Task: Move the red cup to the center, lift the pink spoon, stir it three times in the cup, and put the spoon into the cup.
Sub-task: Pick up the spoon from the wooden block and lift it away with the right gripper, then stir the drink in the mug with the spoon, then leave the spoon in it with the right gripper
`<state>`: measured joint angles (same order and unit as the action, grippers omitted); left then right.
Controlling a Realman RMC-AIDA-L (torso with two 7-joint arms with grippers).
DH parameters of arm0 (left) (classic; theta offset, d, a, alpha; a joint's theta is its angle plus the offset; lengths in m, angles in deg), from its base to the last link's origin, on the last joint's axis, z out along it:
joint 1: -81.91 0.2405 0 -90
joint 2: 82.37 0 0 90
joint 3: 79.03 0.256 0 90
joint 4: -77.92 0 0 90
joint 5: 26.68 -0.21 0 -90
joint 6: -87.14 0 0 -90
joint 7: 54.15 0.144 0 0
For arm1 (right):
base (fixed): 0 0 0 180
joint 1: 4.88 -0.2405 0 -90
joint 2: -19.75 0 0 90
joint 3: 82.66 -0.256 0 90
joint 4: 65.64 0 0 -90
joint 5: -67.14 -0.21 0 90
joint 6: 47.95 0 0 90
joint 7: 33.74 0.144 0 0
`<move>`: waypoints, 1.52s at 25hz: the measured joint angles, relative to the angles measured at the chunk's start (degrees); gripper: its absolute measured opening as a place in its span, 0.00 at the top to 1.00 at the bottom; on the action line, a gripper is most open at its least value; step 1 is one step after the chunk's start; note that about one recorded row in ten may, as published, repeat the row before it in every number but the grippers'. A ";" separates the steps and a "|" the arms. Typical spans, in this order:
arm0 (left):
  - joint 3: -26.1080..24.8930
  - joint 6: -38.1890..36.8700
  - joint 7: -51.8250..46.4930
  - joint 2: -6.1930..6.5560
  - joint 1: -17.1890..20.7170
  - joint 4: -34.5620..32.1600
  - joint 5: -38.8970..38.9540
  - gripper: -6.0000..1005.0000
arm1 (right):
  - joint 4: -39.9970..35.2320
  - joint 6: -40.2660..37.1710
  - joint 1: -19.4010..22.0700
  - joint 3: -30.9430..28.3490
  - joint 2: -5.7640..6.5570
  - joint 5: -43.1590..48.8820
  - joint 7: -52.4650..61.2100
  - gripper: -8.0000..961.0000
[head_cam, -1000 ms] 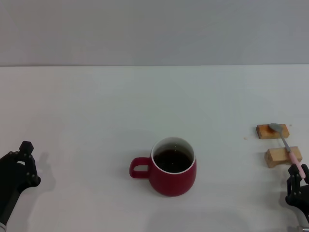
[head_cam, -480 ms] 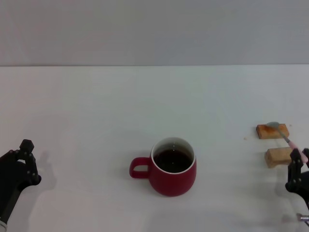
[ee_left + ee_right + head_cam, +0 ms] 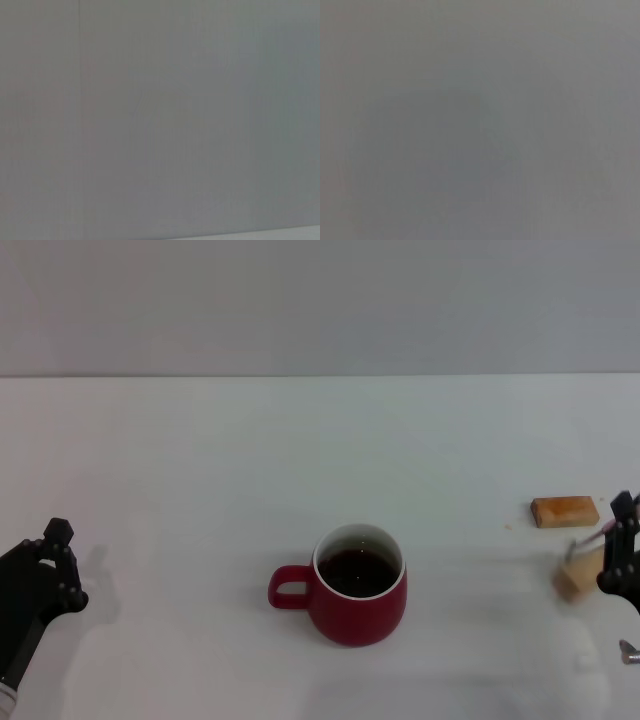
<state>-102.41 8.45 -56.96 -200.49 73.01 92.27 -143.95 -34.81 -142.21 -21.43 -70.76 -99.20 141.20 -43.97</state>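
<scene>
The red cup (image 3: 356,592) stands in the middle of the white table with dark liquid inside and its handle pointing to my left. At the right edge, my right gripper (image 3: 620,552) holds the pink spoon (image 3: 592,538) by its handle. The spoon shows only as a blurred pink and grey streak slanting down toward the nearer wooden block (image 3: 577,576). My left gripper (image 3: 52,565) rests low at the left edge, far from the cup. Both wrist views show only plain grey.
Two tan wooden blocks sit at the right: the farther block (image 3: 565,511) is now bare and the nearer one is blurred. The white table (image 3: 200,460) stretches around the cup, with a grey wall behind it.
My right gripper has moved up and away from me with the spoon, whose bowl has come off the farther block. The nearer block looks shifted and blurred. The left arm barely moved.
</scene>
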 joint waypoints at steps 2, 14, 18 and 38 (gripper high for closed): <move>0.00 0.00 0.00 0.01 -0.42 -0.24 0.05 0.98 | 0.37 -0.49 -0.26 -0.07 0.07 0.37 -0.24 0.94; -0.18 0.28 0.00 0.08 -2.15 -1.75 0.12 0.98 | 4.49 -6.36 -1.87 -0.36 0.32 5.14 -0.38 0.98; -0.59 0.43 0.00 0.08 -2.56 -2.02 0.12 0.98 | 5.59 -7.74 -2.68 -0.23 0.32 7.19 -0.40 0.98; -2.12 -0.02 0.00 -0.01 -2.07 -2.30 0.21 0.98 | 10.43 -11.58 -7.17 -1.77 0.07 21.82 0.32 0.98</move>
<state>-104.53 8.44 -56.96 -200.50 70.95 89.98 -143.74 -24.38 -153.79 -28.60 -72.53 -99.13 163.02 -43.65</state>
